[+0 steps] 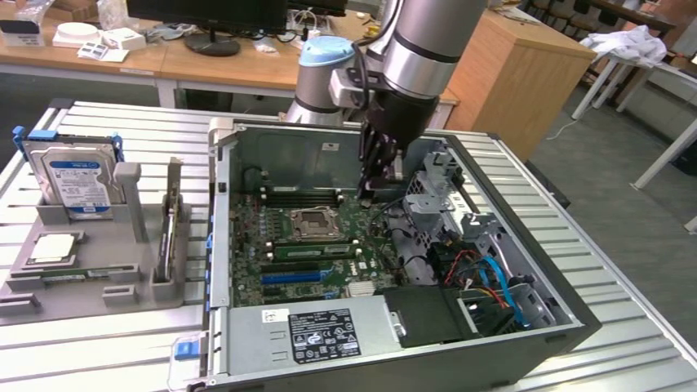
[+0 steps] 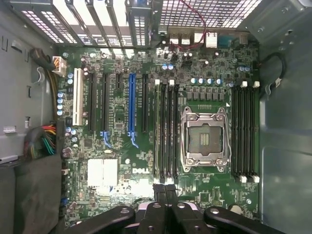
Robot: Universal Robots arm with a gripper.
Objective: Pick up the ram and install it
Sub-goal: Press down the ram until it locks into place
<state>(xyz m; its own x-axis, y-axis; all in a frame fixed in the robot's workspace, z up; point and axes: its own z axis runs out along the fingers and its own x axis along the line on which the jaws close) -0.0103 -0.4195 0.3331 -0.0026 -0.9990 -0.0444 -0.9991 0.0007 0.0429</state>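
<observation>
Wrist view: the pincer (image 2: 165,188), tips together, perhaps on the ram, should sit square to the black memory slots (image 2: 164,131), pressing evenly.

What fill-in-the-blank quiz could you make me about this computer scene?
1. The gripper hangs over the green ____ inside the computer case.
2. The processor socket is ____.
3. Among black slots, one long slot is ____.
4. The hard drive stands ____ the case.
Missing: motherboard; empty; blue; outside.
</observation>
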